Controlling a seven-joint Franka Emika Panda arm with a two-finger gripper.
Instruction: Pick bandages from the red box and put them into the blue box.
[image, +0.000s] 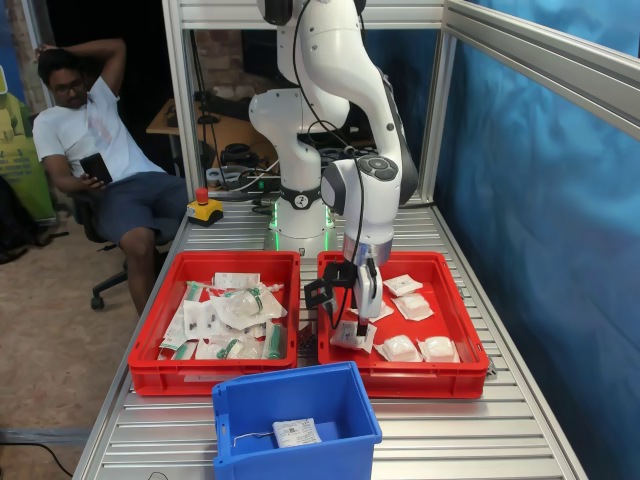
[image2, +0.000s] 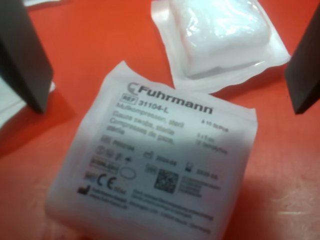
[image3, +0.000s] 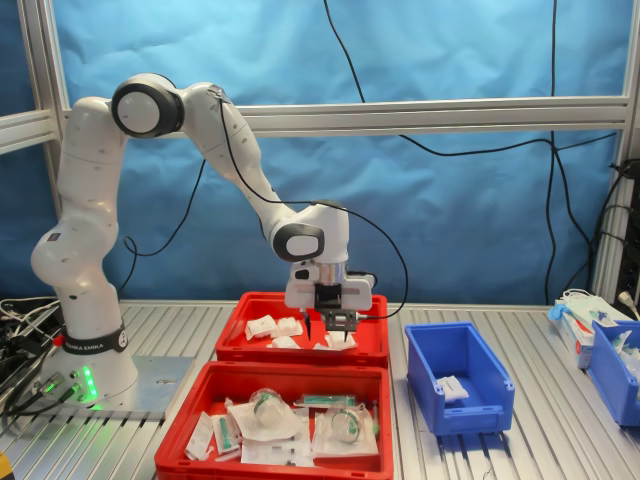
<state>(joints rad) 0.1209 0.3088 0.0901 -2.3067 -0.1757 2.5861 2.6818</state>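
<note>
Tool: fingers spread wide, holding nothing.
Printed bandage: flat in the red box, directly beneath the tool.
Neighbour: puffy packet just beyond, overlapping its edge.
Blue box: well apart.

A ribbed aluminium table is seen in both exterior views, on which the red box, a second red tray, the blue box, the arm's base and a yellow emergency-stop button are set.
</note>
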